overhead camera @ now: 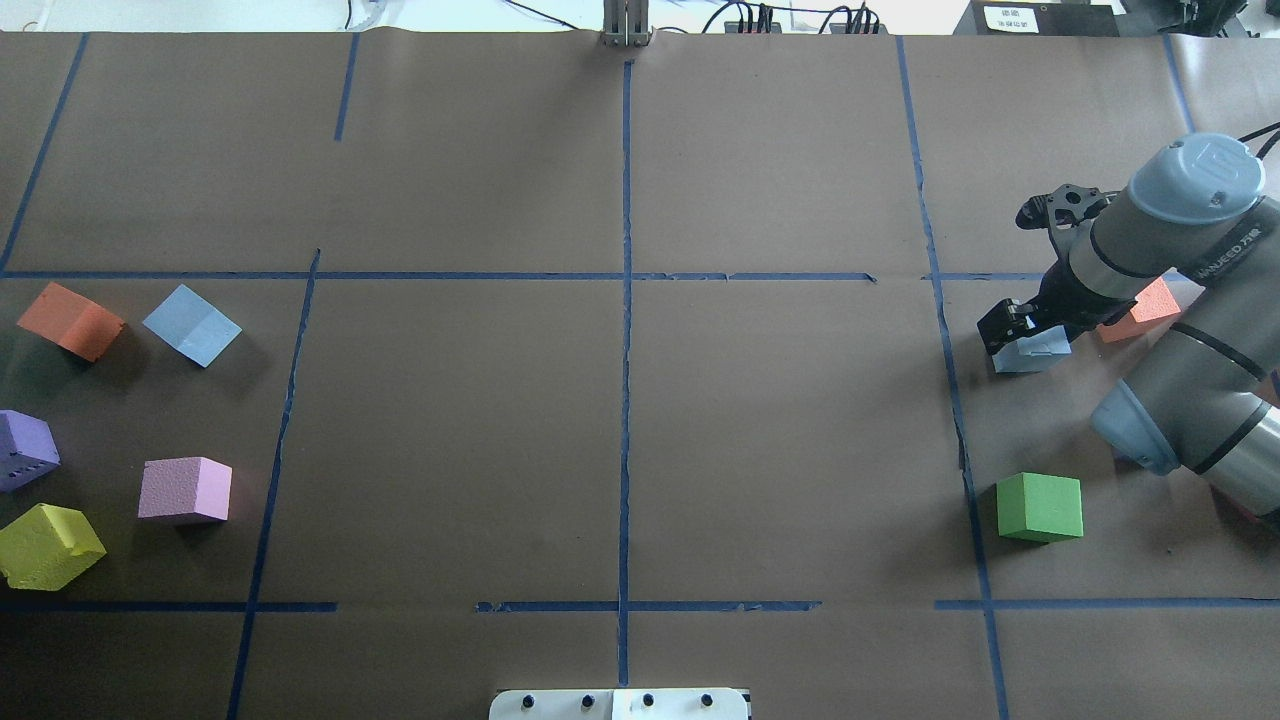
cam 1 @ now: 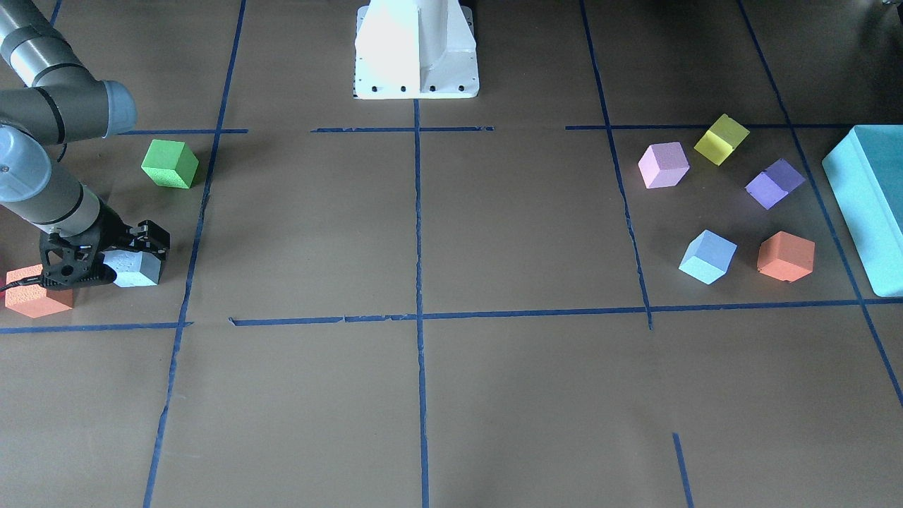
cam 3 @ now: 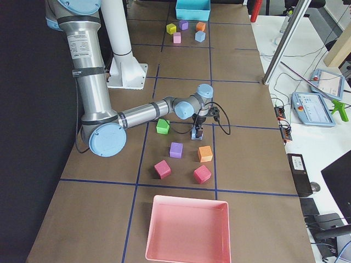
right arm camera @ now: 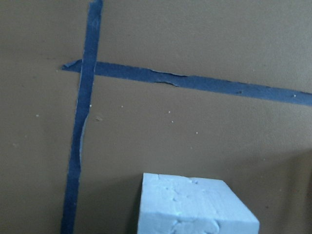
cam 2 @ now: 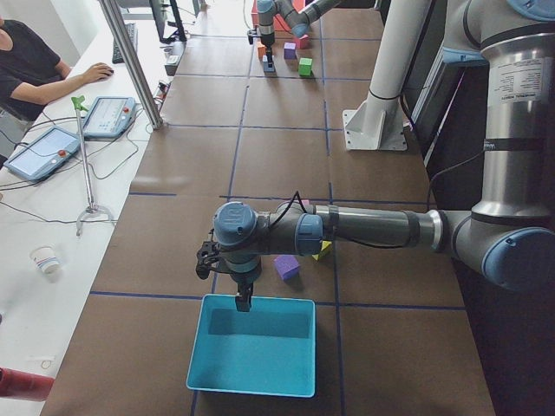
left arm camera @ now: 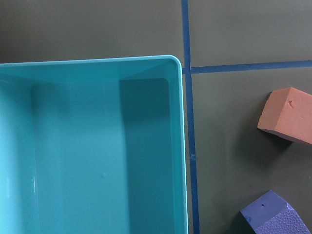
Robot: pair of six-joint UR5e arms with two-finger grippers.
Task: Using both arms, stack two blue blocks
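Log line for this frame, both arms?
right gripper: at blue block, grip unclear | left gripper: over teal box, state unclear | other blue block: free | stack: none

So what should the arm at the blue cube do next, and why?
Probably lift that blue block with the right tool, once gripped: the tool straddles it on the table, grip unclear, and the other blue block lies far across.

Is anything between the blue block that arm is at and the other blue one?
Nothing visible does. Only taped paper lies between the block at the right gripper and the other blue block.
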